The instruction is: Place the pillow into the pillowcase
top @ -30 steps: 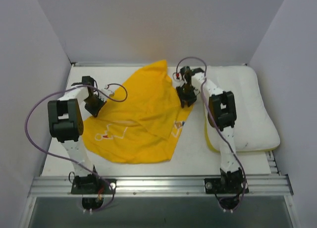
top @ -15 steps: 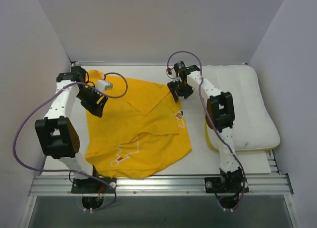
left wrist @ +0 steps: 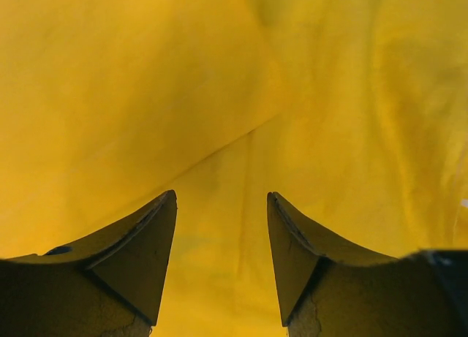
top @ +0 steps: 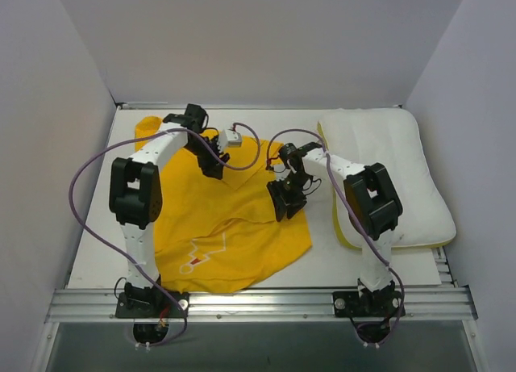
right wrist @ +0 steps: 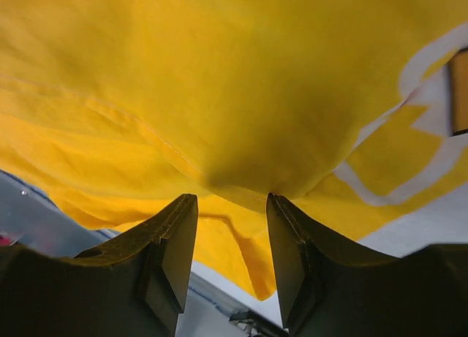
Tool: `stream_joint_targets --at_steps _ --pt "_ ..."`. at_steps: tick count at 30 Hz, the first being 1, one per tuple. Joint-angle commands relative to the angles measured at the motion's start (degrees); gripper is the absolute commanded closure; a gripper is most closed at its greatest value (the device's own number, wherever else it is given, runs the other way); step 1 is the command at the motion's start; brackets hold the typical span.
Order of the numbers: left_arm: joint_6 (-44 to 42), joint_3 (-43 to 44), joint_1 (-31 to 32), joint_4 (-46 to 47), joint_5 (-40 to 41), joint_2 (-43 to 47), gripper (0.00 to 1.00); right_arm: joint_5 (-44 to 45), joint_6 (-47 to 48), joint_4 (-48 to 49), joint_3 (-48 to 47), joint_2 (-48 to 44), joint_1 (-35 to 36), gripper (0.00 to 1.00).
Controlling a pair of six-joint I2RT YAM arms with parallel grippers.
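Nothing stuffed yet: the pillow [top: 387, 174] lay bare at the right of the table [top: 363, 263], near the pillowcase [top: 234, 227] but wholly outside it, and the case sprawled rumpled at centre-left, seemingly empty. The left gripper [left wrist: 221, 194] hung over the yellow cloth, its 2 jaws spread on nothing; the right gripper [right wrist: 231, 197] sat at the case's right edge, jaws parted too, a fold bulging at their tips but no clear pinch. By my reckoning the whole insertion remained.
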State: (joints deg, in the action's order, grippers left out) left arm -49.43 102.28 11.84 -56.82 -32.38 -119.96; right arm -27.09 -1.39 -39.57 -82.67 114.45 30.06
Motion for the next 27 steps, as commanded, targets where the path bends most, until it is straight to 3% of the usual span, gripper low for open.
stream_joint_targets --at_steps 1,8,15,24,27 --pt "-13.8 -5.0 5.0 2.4 -5.1 4.0 0.39 -5.7 -3.4 0.0 3.1 1.2 -0.9 0.57" --pt "-18.5 -8.2 10.9 6.0 -0.1 2.3 0.39 -2.7 -4.6 0.2 3.3 4.6 -1.1 0.59" --pt "-19.0 -11.8 11.5 14.7 6.3 1.0 0.46 -0.6 -3.8 0.0 5.2 4.8 -1.1 0.59" --pt "-22.5 -13.5 12.0 17.2 8.2 -0.1 0.48 0.5 -2.5 -1.0 6.6 6.1 -1.1 0.59" --pt "-22.6 -13.8 11.9 19.1 9.2 -0.6 0.55 0.5 -2.0 -1.3 7.0 6.4 -1.0 0.59"
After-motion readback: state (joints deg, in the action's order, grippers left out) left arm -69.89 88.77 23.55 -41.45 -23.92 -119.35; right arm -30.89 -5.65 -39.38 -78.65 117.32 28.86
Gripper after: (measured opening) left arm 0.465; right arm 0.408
